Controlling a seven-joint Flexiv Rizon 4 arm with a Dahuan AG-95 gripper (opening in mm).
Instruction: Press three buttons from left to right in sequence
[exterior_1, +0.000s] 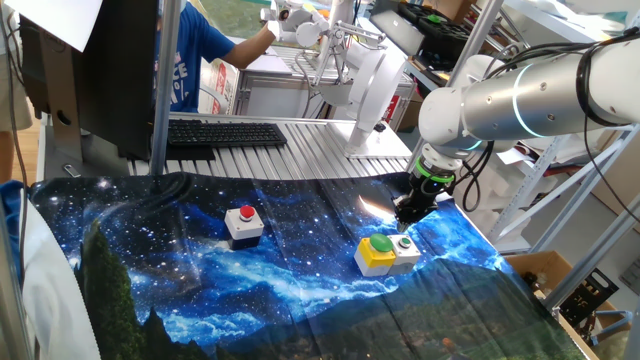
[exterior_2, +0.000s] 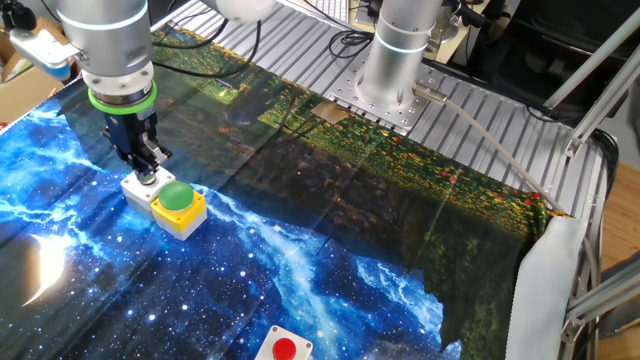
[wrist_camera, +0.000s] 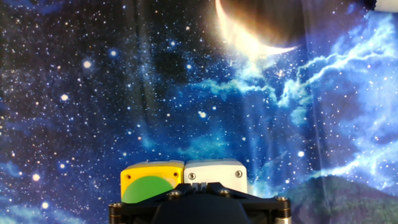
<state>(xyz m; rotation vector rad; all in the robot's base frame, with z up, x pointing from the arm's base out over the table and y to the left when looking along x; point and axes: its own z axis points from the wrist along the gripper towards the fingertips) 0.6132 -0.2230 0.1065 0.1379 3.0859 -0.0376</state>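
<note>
Now the gripper (exterior_2: 148, 172), fingers closed together, sits over the white-box button (exterior_1: 405, 243); beside that, touching, the yellow-box green dome (exterior_1: 381, 244); well apart, the red button (exterior_1: 246, 213).

A robotics lab: on the desk (exterior_1: 300, 150) of slotted aluminium lies a keyboard (exterior_1: 225, 133); behind stand metal framing (exterior_1: 165, 80), cluttered shelves (exterior_1: 440, 40) and a gloved person in blue (exterior_1: 195, 55).

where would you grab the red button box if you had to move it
Grip the grey-white box under the red cap by two opposite flat side walls, coming straight down from above. It stands alone on the cloth, all sides free, and the cap on top is too small and would depress.
</note>
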